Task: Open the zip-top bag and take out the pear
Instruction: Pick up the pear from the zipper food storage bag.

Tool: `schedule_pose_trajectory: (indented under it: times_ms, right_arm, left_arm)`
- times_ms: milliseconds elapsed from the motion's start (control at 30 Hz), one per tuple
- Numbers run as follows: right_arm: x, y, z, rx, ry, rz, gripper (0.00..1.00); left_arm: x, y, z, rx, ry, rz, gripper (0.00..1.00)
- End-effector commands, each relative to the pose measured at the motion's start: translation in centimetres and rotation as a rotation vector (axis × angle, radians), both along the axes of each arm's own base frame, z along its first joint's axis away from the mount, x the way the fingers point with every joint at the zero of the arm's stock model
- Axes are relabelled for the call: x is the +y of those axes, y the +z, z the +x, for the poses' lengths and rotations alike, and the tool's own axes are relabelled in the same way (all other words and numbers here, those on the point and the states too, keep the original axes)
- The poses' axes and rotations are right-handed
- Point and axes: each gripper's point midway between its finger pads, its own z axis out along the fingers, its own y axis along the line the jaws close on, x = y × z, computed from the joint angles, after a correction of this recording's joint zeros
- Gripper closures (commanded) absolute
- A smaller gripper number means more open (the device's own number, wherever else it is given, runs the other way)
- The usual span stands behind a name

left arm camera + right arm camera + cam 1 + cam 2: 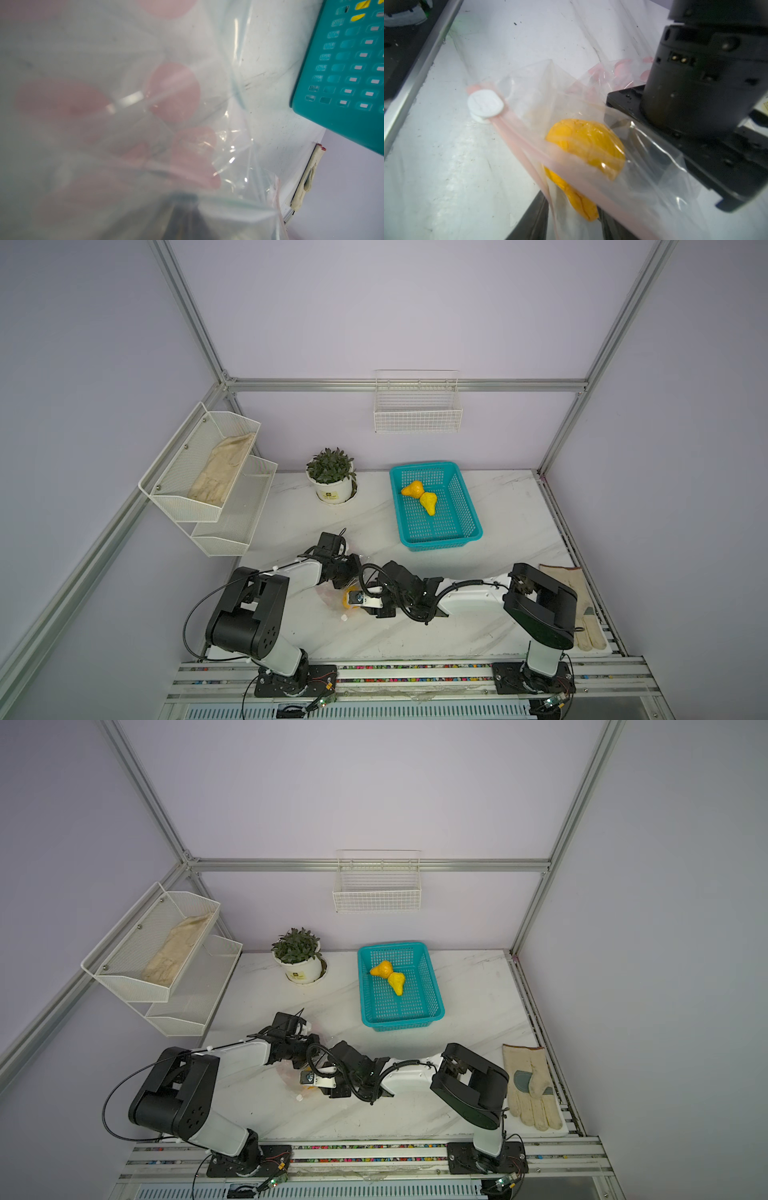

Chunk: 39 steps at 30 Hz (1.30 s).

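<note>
Left gripper [344, 581] fingers pressed together, pinching zip-top bag [529, 93]; right gripper [571, 204] fingers spread, flanking pear [587, 145] in bag mouth; teal basket [440, 542] at bag's 1 o'clock.

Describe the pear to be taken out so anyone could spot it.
At the front left of the white table lies the zip-top bag. The pear sits inside it, behind clear plastic; two other pears lie bare in the teal basket.

Soft even light; blurred, glary wrist close-ups
</note>
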Motion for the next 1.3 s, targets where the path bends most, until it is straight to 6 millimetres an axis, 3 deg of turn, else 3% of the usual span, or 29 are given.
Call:
schedule_pose_trajectory:
  times_ms: [0,167,400,533,700,833,933,1267]
  right_arm:
    - [0.6,1.2,-0.3,-0.079,0.085,0.01,0.55]
    - [0.3,2.3,-1.7,-0.008,0.153,0.047,0.55]
    - [0.0,2.8,-1.8,0.019,0.16,0.048,0.56]
    - [0.1,2.9,0.4,-0.059,0.079,0.041,0.68]
    - [1.0,2.1,1.5,-0.086,0.056,0.044,0.71]
    - [1.4,1.9,1.3,-0.11,0.072,0.039,0.43]
    - [1.9,1.8,0.9,-0.095,0.091,0.05,0.29]
    - [4.6,-0.8,-0.1,-0.073,0.105,0.075,0.25]
  left_arm:
    - [1.8,-3.3,-3.4,0.148,-0.012,0.117,1.0]
    - [1.8,-3.2,-3.5,0.146,-0.014,0.12,1.0]
    - [1.9,-3.0,-3.6,0.144,-0.014,0.123,1.0]
    - [1.9,-2.9,-3.6,0.143,-0.015,0.123,1.0]
    - [1.9,-2.9,-3.7,0.144,-0.014,0.124,1.0]
    - [1.9,-3.0,-3.7,0.147,-0.012,0.124,1.0]
    - [1.9,-3.0,-3.7,0.149,-0.014,0.125,1.0]
    - [1.9,-3.2,-3.9,0.151,-0.011,0.121,1.0]
